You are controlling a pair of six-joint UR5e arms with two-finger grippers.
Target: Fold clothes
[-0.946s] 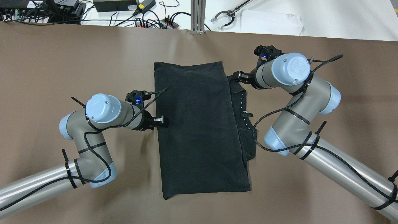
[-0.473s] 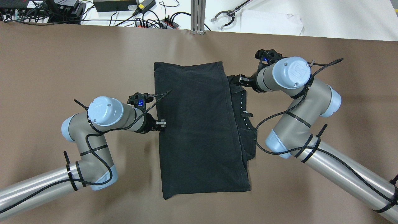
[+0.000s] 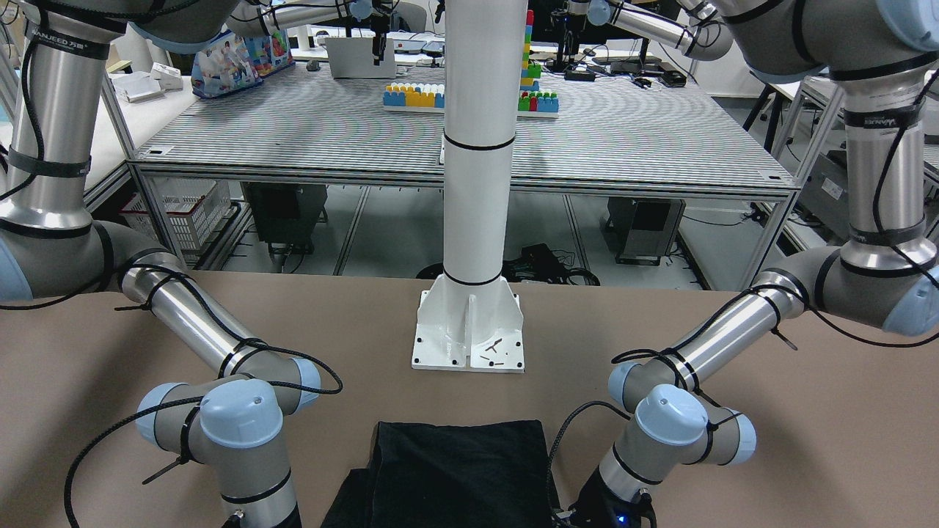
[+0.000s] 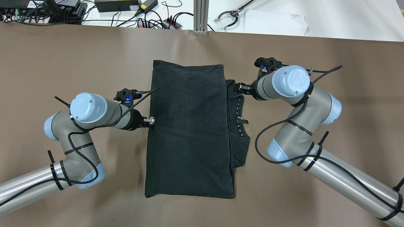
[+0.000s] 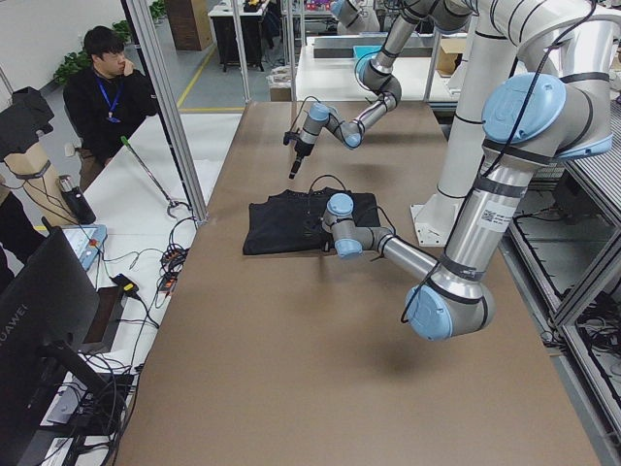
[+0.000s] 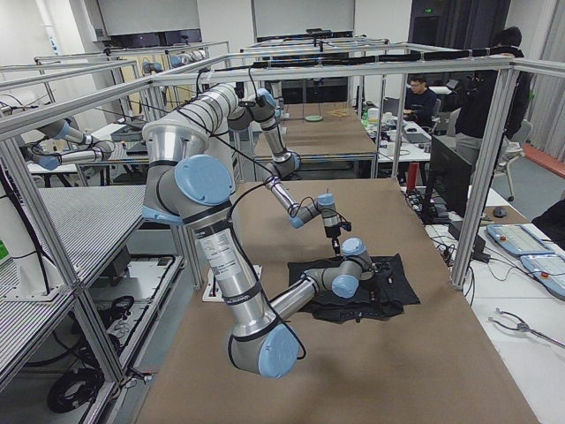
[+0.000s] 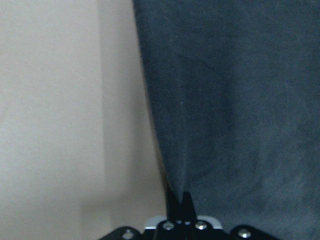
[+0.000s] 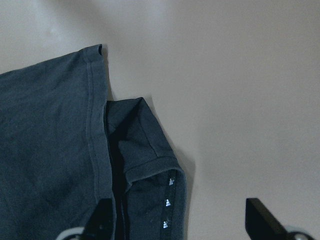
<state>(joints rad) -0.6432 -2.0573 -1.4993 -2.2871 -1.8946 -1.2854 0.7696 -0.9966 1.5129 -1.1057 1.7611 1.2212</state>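
The clothes (image 4: 189,129) are one black garment lying folded on the brown table, with an under-layer (image 4: 238,126) that carries small white marks poking out along its right side. My left gripper (image 4: 152,120) is at the garment's left edge, shut on the fabric there; in the left wrist view its fingertips (image 7: 179,202) meet at the cloth's border (image 7: 230,110). My right gripper (image 4: 240,87) hovers open by the upper right corner, beside the protruding layer. In the right wrist view its fingers (image 8: 102,217) stand wide apart over the hemmed corner (image 8: 145,150), holding nothing.
The white pillar (image 3: 475,147) stands on its base plate (image 3: 469,330) at the robot's side of the table. Cables and power strips (image 4: 151,20) and a grabber tool (image 4: 227,17) lie beyond the far edge. A person (image 5: 107,97) sits beyond that edge.
My left arm has drawn back to the left, dragging the garment leftward with it. The right gripper has shifted slightly left and toward the robot, staying open.
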